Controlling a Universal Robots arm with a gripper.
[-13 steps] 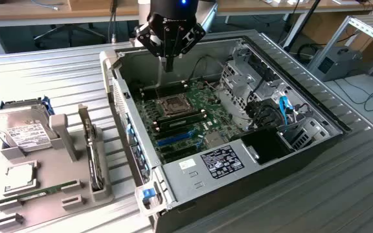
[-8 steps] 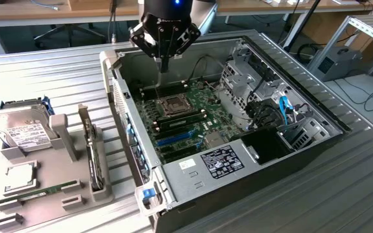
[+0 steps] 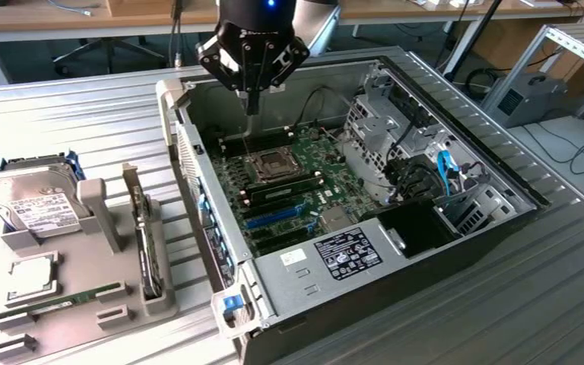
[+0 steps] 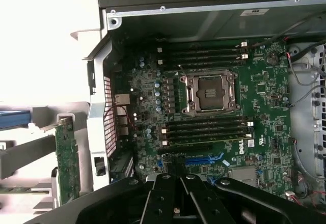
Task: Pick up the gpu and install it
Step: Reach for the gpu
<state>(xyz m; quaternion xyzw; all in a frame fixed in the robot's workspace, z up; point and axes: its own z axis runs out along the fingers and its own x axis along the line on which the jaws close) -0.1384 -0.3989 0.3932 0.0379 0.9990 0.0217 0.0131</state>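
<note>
While the gpu (image 3: 149, 247) stands on edge in a slot of the grey holder (image 3: 81, 328), off to the exterior view's left of the computer case (image 3: 185, 144), no part of the pick has been done. The wrist view catches its green circuit-board face (image 4: 66, 160) just outside the case's perforated wall. On the same holder are the hard drive (image 3: 30, 199), a processor chip (image 3: 33, 275) and a RAM stick (image 3: 65, 303), all close beside the card.

The gripper (image 3: 253, 109) hangs over the far end of the open case, above the motherboard (image 3: 294, 185) and near the processor socket (image 3: 271, 163). It is well apart from the card. Its fingers are pressed together with nothing between them, and the wrist view shows them (image 4: 175, 169) meeting over the board near the blue expansion slot (image 4: 204, 159).

By this reckoning the task is at its very start, in the approach to the pick. Taking the card calls for the jaws to part and for the arm to cross the case wall to the holder. The jaws would need to line up with the thin upright edge, clear of the RAM stick and the hard drive.
</note>
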